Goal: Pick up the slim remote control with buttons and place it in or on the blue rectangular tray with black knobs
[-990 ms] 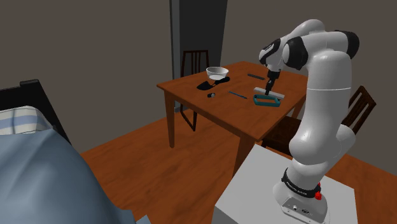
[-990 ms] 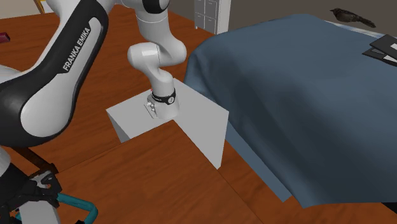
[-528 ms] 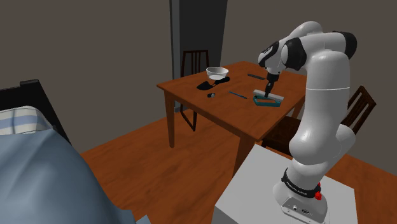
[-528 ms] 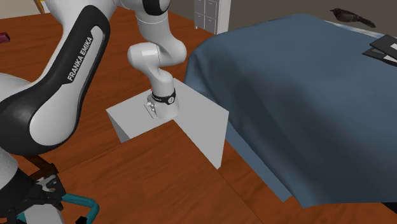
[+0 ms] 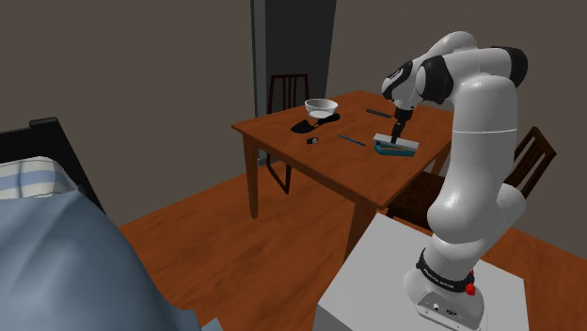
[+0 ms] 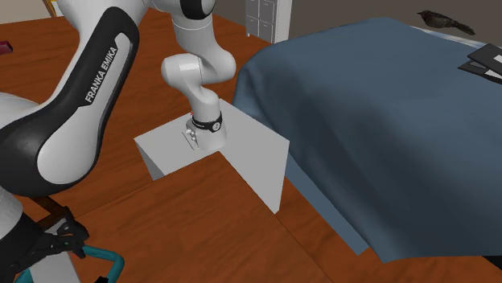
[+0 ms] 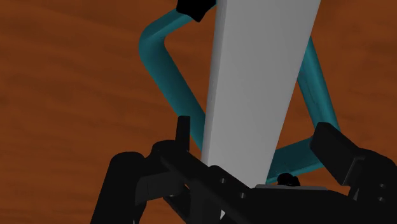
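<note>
The slim remote [image 7: 261, 83], drawn as a plain grey slab, lies lengthwise across the blue-green tray [image 7: 159, 63], whose black knob shows at one corner. My gripper [image 7: 257, 135] hovers right above it, open. Each finger [image 7: 183, 130] stands a small gap away from the remote's sides. In the shoulder view the gripper [image 5: 399, 130] points down at the tray [image 5: 386, 151] on the near right part of the wooden table [image 5: 310, 160], with the remote [image 5: 399, 143] resting on top. In the second exterior view a corner of the tray [image 6: 109, 259] shows below the hand.
On the table also sit a white bowl [image 5: 321, 108], a black item [image 5: 305, 125] beside it, a small dark piece [image 5: 311, 140], a thin stick [image 5: 351, 140] and a dark flat object [image 5: 378, 113]. Chairs [image 5: 287, 89] stand behind and right of the table. A blue bed [image 6: 386, 120] lies nearby.
The fingers have spread and let go of the remote, which now rests on the tray. The hand shifted slightly over the tray in the first half second.
</note>
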`<act>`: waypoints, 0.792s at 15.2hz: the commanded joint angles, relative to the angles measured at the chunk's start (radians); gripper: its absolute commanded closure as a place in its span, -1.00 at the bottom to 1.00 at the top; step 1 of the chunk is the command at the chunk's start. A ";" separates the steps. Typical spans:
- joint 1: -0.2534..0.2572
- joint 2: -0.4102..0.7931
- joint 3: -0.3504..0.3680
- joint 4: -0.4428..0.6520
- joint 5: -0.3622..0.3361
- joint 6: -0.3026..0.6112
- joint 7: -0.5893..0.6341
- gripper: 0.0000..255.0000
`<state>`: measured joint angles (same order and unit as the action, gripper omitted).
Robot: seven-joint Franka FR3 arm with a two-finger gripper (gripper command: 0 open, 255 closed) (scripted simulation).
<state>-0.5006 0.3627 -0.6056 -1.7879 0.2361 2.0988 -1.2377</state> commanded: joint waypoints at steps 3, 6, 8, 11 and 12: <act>0.007 -0.028 -0.010 0.032 -0.022 -0.056 0.014 -1.00; 0.010 -0.050 -0.017 0.067 -0.038 -0.107 0.024 -1.00; 0.010 -0.050 -0.017 0.067 -0.038 -0.107 0.024 -1.00; 0.010 -0.050 -0.017 0.067 -0.038 -0.107 0.024 -1.00; 0.010 -0.050 -0.017 0.067 -0.038 -0.107 0.024 -1.00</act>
<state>-0.4901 0.3129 -0.6222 -1.7214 0.1983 1.9917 -1.2132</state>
